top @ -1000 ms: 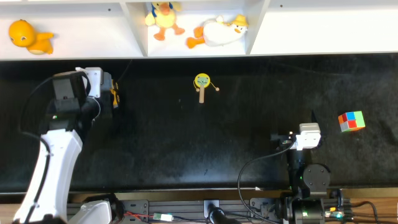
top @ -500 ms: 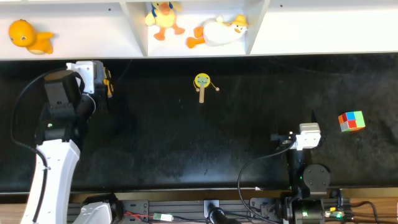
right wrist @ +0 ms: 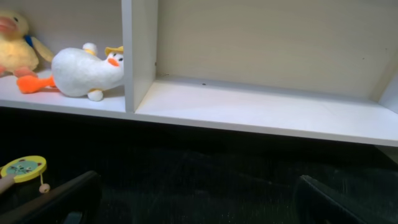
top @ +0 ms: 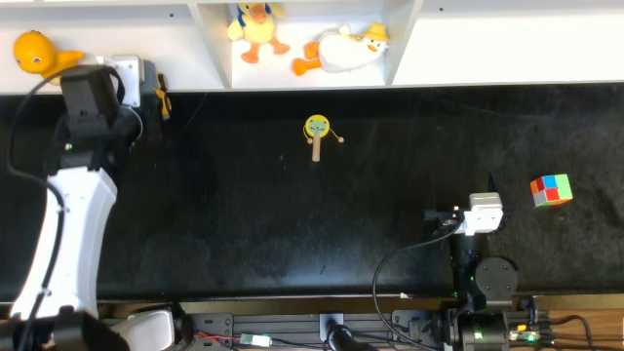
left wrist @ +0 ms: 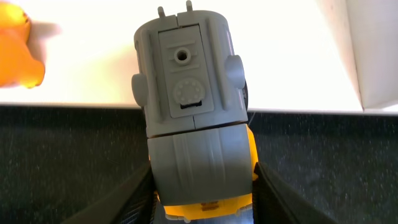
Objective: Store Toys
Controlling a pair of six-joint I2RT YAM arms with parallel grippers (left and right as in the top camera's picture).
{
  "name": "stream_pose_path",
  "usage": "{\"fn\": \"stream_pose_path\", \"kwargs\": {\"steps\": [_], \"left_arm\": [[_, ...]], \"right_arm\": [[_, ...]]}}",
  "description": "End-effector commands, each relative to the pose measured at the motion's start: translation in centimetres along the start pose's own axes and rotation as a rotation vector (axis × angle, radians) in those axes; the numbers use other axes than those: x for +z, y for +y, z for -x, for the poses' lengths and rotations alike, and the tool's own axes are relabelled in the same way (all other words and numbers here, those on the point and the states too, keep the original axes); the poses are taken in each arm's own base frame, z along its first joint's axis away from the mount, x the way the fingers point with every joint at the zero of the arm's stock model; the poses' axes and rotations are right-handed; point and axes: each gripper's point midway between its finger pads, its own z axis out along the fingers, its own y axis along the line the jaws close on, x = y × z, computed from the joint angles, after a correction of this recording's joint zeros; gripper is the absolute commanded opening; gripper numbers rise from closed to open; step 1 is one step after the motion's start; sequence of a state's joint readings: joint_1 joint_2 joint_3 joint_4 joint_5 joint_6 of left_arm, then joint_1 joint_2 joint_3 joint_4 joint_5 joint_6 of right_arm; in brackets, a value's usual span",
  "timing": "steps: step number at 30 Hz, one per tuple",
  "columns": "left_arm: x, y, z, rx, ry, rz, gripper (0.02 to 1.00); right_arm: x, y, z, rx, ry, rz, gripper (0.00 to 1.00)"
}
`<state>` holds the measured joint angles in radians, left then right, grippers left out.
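Observation:
My left gripper point(top: 156, 96) is shut on a grey and yellow toy vehicle point(left wrist: 194, 118), held at the front edge of the white shelf's left compartment point(left wrist: 298, 62); in the top view the toy point(top: 161, 97) shows at that edge. An orange plush duck point(top: 44, 57) lies in that compartment, seen also as an orange plush duck point(left wrist: 17, 56). A yellow rattle drum point(top: 317, 130) lies on the black table, and a colour cube point(top: 551, 189) sits at the right. My right gripper point(right wrist: 193, 205) is held well above the table near the table front, fingers point(right wrist: 59, 199) spread open and holding nothing.
The middle compartment holds a yellow plush duck point(top: 257, 27) and a white plush duck point(top: 341, 49), the white plush duck point(right wrist: 87, 71) lying on its side. The right compartment point(right wrist: 267, 106) has a bare floor. The black table point(top: 322, 214) is bare in the middle.
The left arm has carried the toy vehicle away from the table's left side up to the shelf's front edge. The right arm has stayed still.

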<state>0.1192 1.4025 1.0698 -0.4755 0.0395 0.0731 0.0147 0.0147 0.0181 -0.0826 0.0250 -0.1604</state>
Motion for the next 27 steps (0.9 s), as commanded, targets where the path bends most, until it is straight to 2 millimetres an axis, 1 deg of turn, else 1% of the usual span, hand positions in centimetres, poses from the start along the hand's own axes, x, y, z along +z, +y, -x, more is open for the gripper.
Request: {"fn": "stream_pose_path", "kwargs": {"steps": [1,10,15,21,27], "left_arm": [[0.8,0.2,2.8,0.008,-0.029,0.004,0.408],[2.6,0.3,4.5,0.012,-0.035,0.004,0.415],[3.0,0.4,5.4,0.023,-0.047,0.004,0.417],[3.9,-0.3,6.6,0.051,-0.054,-0.005,0.424],[4.6,-0.2,7.2,0.052,-0.053,-0.006,0.419]], "right_arm": [[0.0,0.1,-0.3,0.007,-0.002,0.004,0.993],[0.0,0.1,-0.3,0.007,-0.002,0.004,0.993],[0.0,0.1,-0.3,0.007,-0.002,0.004,0.996],[0.0,0.1,-0.3,0.007,-0.002,0.004,0.996],[0.0,0.1,-0.3,0.007,-0.002,0.004,0.996]]}}
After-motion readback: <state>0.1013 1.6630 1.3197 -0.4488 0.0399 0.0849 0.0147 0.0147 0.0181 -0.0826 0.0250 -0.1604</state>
